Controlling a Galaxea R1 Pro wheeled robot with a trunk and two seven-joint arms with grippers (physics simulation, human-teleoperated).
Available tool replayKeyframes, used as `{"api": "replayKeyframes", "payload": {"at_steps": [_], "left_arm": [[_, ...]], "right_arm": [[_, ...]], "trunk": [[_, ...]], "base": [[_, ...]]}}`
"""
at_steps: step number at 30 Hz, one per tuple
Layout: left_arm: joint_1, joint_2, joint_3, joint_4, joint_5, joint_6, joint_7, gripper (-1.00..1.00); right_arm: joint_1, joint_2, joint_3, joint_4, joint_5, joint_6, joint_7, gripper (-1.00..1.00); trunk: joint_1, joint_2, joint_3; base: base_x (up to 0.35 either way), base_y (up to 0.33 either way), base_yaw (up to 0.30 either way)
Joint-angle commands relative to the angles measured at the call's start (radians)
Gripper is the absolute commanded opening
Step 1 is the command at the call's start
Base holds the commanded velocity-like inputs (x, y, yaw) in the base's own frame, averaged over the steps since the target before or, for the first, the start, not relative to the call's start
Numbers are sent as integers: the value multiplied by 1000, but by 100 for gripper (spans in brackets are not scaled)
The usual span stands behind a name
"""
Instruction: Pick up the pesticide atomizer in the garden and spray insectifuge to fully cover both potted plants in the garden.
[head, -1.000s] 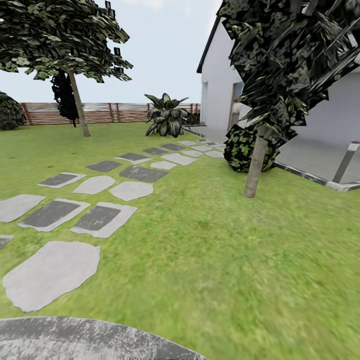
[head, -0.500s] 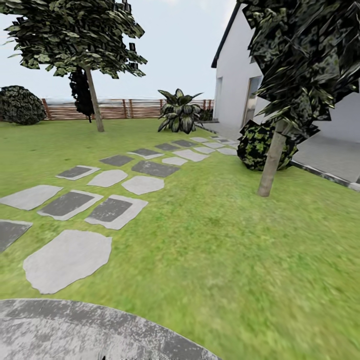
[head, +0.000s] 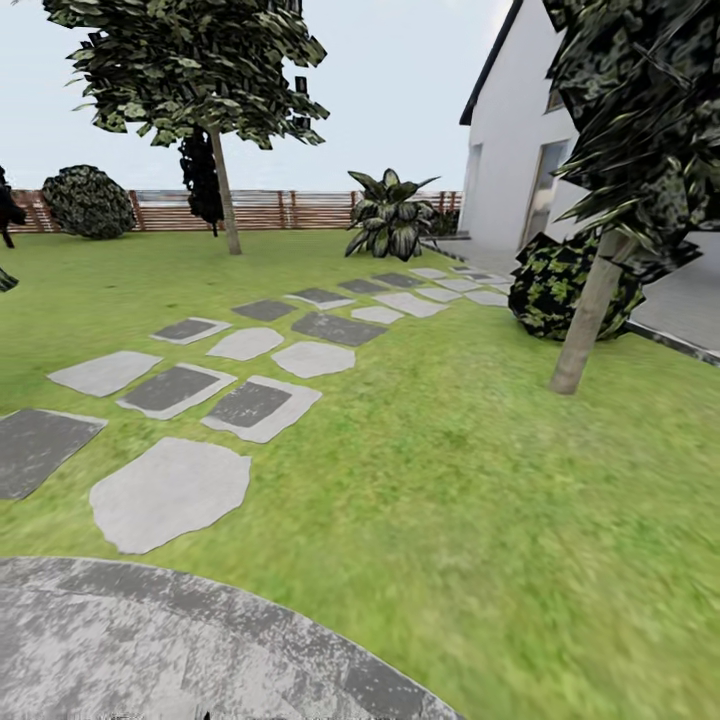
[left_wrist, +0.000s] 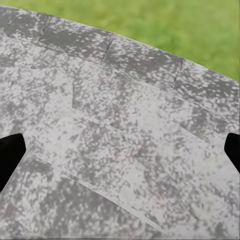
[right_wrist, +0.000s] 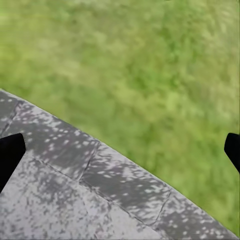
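Observation:
I look over the garden lawn (head: 470, 480) from the edge of the round grey patio (head: 150, 640). One potted plant (head: 390, 215), a rosette of broad pointed speckled leaves, stands far off by the fence at the end of the stone path. The pesticide atomizer is out of view. My left gripper (left_wrist: 120, 150) hangs open over the mottled paving, its dark fingertips (left_wrist: 10, 152) far apart with nothing between them. My right gripper (right_wrist: 120, 150) is open too, over the patio rim where paving meets grass.
Flat stepping stones (head: 250, 405) run from the patio toward the white house (head: 510, 150). A thin tree trunk (head: 585, 325) and a dark round bush (head: 560, 285) stand at right. Another tree (head: 225, 190), a bush (head: 88, 200) and the slatted fence (head: 280, 210) line the back.
The whole head view has slid to the right, so the camera has turned left. More of the patio and the far left bush now show.

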Motion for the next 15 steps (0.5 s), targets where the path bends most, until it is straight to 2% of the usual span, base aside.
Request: {"api": "replayKeyframes", "payload": {"at_steps": [1, 9, 15], "left_arm": [[-1, 0, 1, 1, 0, -3, 1, 100], [-1, 0, 2, 1, 0, -3, 1, 100], [-1, -1, 29, 1, 0, -5, -2, 100]], "right_arm": [[0, 0, -1, 1, 7, -5, -3, 100], [0, 8, -2, 1, 8, -26, -3, 100], [0, 12, -2, 1, 9, -27, -3, 100]], "trunk": [[4, -8, -5], [34, -64, -36], [57, -106, -59]], "base": [[0, 0, 230], [0, 0, 249], [0, 0, 263]]}}
